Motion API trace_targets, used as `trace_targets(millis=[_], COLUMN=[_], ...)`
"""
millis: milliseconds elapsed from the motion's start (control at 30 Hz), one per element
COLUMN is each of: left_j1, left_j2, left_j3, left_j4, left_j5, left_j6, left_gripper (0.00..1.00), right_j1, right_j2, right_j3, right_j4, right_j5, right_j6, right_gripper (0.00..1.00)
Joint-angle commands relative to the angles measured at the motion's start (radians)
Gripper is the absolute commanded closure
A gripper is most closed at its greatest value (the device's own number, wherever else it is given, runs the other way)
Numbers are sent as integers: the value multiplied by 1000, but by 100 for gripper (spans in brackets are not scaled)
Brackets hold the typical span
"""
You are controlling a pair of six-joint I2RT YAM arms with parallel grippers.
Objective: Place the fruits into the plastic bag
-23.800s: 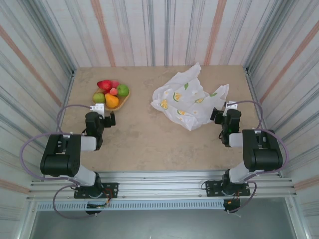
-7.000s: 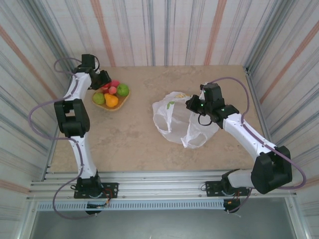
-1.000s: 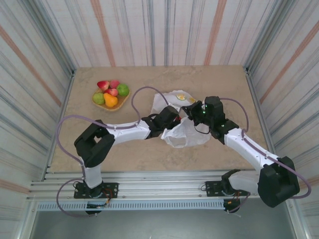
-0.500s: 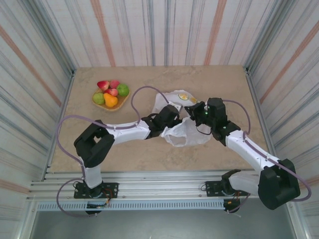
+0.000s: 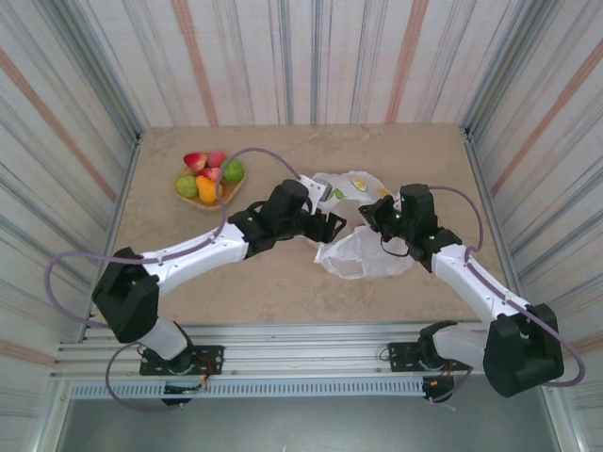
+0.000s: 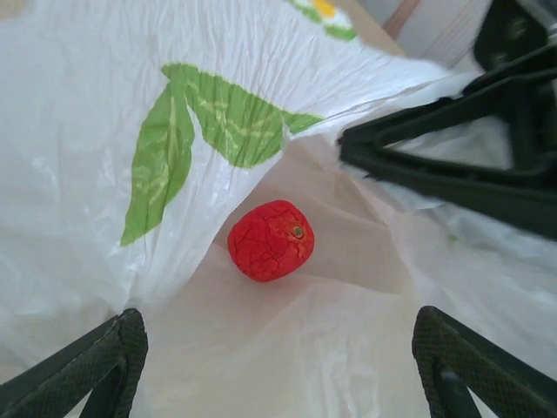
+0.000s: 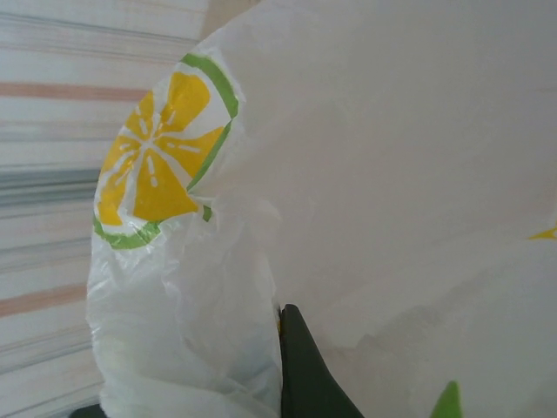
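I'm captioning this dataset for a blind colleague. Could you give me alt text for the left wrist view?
A red fruit lies loose inside the open white bag, just below a printed green leaf. The open left tool frames the bottom corners, and the right tool grips the bag's edge at upper right.

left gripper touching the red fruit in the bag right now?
Apart. Left wrist view: the red toy fruit lies inside the plastic bag, with bare plastic between it and both open fingers of the left gripper.
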Motion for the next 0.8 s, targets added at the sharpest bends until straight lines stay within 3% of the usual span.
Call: trace_targets(millis=[0,133,300,533,667,767], left_j1=[34,86,199,482,660,742], left_j2=[-77,-134,-211,-273,-201,-106], left_j3=[-15,-11,-12,16,57,115], left_j4=[-67,-89,-129,-330,-355,-373], left_j5=[192,335,401,57,50,49], left_j6=[31,34,17,-21,-15,-3], left_gripper=[17,17,17,16,16,17], right_j1=[-14,-17,-20,-20,-21,-21], right_j2=[16,39,72,98,115,121], right_j3=[58,96,152,174,182,184], right_j4=[-79,-115,-156,-141,-132,-124], right_j5=[-34,-51,-86,-100,-109,-115], right_j6=[-128,-180,-239,-240,-238,-234], right_gripper=[100,100,100,100,100,100])
